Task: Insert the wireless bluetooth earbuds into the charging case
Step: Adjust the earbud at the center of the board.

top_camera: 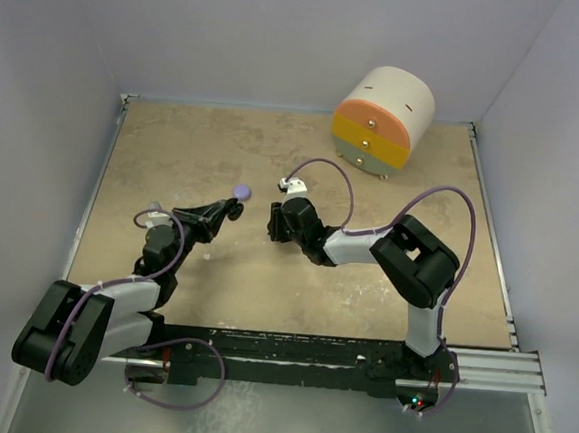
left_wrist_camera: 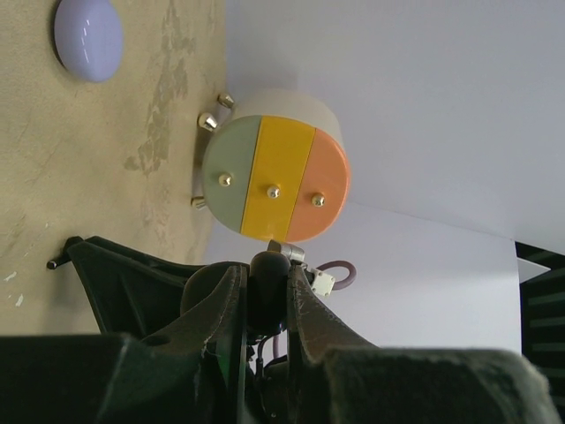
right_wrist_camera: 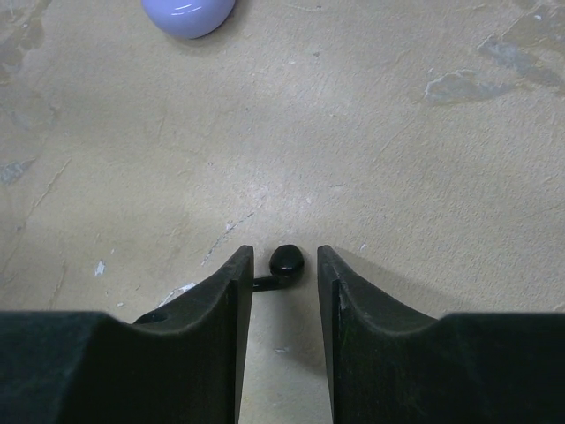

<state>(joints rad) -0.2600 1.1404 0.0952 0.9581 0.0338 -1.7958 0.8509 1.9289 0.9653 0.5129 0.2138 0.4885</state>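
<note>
Black earbud on table, gaps either side, inside spread right pincer; left pincer closed on another black object.

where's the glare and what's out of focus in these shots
Left wrist view: white glare patch on the lavender puck, drawer drum sharp, its own jaws a dark soft blur up close. Right wrist view: same puck shines at the top edge, black earbud between the jaws fairly crisp, jaws soft. Top view: even light, faint shadows only.
</note>
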